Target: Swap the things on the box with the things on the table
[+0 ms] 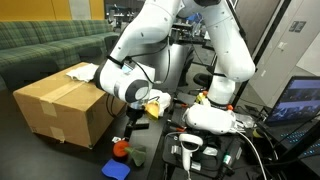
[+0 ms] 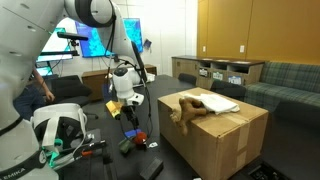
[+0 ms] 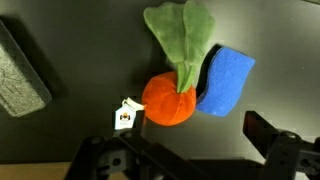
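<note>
Orange plush toy [image 3: 168, 100] lies mid-frame on the black table [image 3: 60, 150] against a blue block [image 3: 225, 80]; the pincer [image 3: 182, 152] hangs spread, empty, at the bottom edge, likely lined up on it

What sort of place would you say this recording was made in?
Most likely a robotics lab with a lounge corner: a green striped sofa, wooden storage cabinets along the wall, and a lit computer screen near the black table.
</note>
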### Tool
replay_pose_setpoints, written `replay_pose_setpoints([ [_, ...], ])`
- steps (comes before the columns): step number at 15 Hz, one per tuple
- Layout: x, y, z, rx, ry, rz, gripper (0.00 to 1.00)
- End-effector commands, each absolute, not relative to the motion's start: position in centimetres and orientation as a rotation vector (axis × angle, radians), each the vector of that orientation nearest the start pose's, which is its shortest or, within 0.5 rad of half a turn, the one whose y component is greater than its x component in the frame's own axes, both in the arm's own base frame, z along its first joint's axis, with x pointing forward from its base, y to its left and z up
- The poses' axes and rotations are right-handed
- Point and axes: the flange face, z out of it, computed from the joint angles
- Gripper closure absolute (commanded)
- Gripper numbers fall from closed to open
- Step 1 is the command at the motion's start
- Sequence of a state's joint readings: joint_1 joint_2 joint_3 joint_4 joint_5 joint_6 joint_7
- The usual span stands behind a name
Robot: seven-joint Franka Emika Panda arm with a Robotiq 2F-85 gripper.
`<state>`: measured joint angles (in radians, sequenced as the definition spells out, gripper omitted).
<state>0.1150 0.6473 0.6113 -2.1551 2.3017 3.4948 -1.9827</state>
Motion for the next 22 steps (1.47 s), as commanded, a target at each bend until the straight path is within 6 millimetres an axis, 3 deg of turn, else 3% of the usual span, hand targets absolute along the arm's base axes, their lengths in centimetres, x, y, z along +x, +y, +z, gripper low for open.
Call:
replay_pose_setpoints([
  [1,35.1,26.9,12.8,-2.929,-0.305,-0.189,0.0],
  [6,34.1,32.9,11.7,-2.913,-0.278,-0.186,0.0],
  [11,34.3,37.4,8.8,-2.905,-0.148,-0.202,0.0],
  [15,34.7,38.4,5.7,-2.921,-0.054,-0.194,0.0],
  [22,34.6,37.5,2.6,-2.962,0.002,-0.157,0.0],
])
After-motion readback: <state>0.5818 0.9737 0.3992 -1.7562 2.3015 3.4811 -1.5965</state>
